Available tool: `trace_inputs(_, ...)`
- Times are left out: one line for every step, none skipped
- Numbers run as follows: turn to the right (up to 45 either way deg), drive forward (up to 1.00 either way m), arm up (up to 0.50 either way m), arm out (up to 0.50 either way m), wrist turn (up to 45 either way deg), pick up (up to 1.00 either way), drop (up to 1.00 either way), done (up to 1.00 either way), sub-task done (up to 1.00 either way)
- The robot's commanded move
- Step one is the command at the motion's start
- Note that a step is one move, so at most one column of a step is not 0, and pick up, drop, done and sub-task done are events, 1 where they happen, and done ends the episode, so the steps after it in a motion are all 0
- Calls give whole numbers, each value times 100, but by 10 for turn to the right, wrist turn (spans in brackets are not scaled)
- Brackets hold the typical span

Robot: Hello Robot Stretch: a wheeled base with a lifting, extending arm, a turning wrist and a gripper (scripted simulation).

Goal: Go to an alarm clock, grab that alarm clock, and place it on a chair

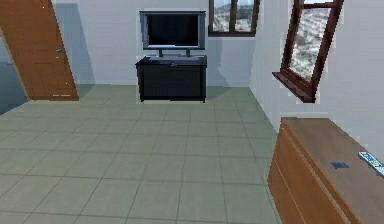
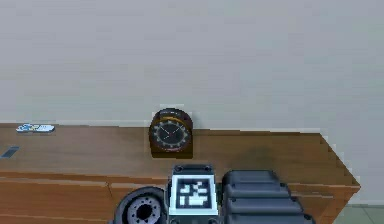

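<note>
Alarm clock (image 2: 172, 133), round-faced in a dark brown case, stands upright on the wooden dresser (image 2: 90, 160), toward the back of its top near the pale wall (image 2: 200, 50). At the arm side view's bottom edge the gripper (image 2: 146, 209) shows as a dark body beside a white marked square (image 2: 195, 193). Its far end cannot be made out, so I cannot tell whether it holds anything.

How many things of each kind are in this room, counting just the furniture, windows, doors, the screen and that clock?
window: 2
door: 1
television: 1
black stand: 1
wooden dresser: 1
alarm clock: 1
Total: 7
</note>
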Motion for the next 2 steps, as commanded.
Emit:
trace_inputs(0,0,0,44,0,0,0,0,0)
trace_inputs(0,0,0,0,450,0,0,0,0)
